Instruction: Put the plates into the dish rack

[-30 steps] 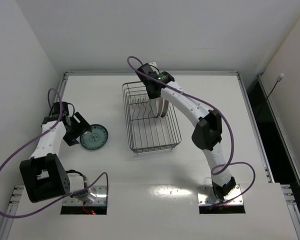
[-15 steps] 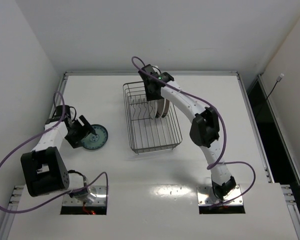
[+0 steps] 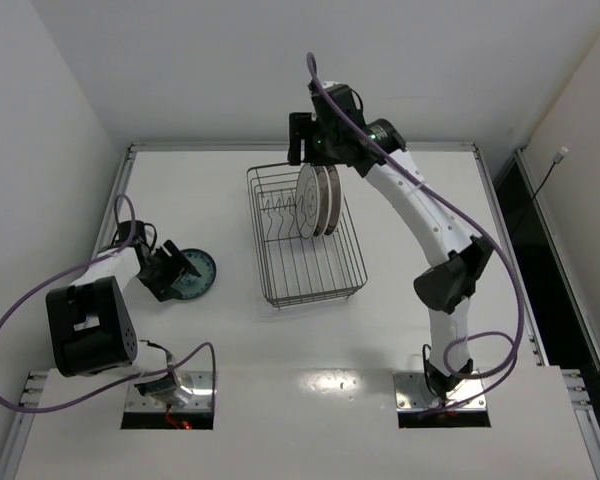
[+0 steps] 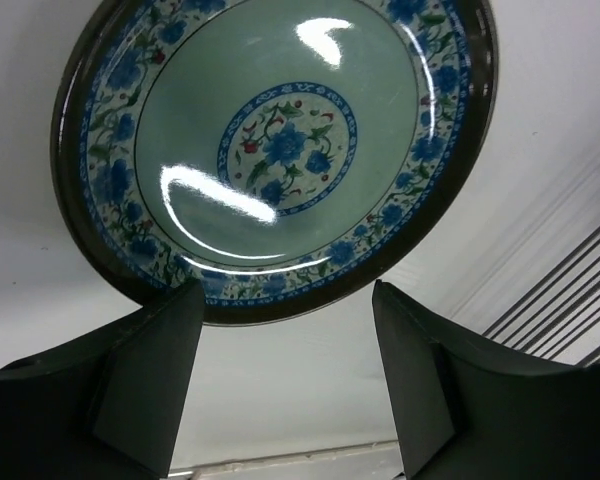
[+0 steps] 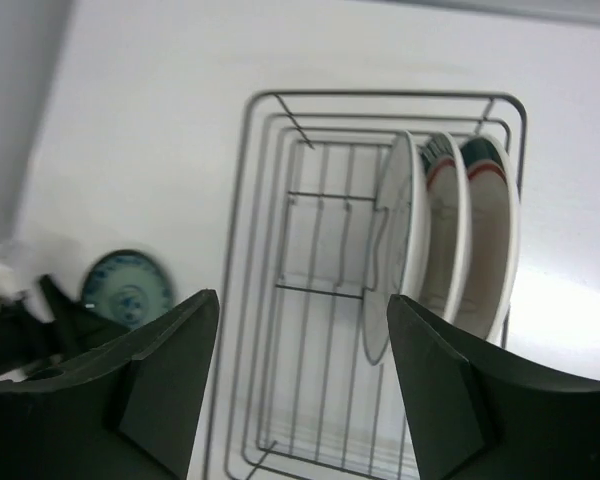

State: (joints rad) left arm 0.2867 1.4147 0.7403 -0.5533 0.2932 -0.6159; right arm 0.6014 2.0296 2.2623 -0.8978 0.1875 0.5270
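Three plates in dish rack, fourth plate left

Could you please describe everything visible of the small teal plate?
The teal plate is round and glossy, like glazed ceramic, with a pale green well, a blue floral medallion at its centre, a blue flower band round the border and a dark rim. It lies flat, face up, on the white table, left of the dish rack and apart from it. The left gripper is open, its fingers straddling one edge of the plate; whether they touch it I cannot tell.
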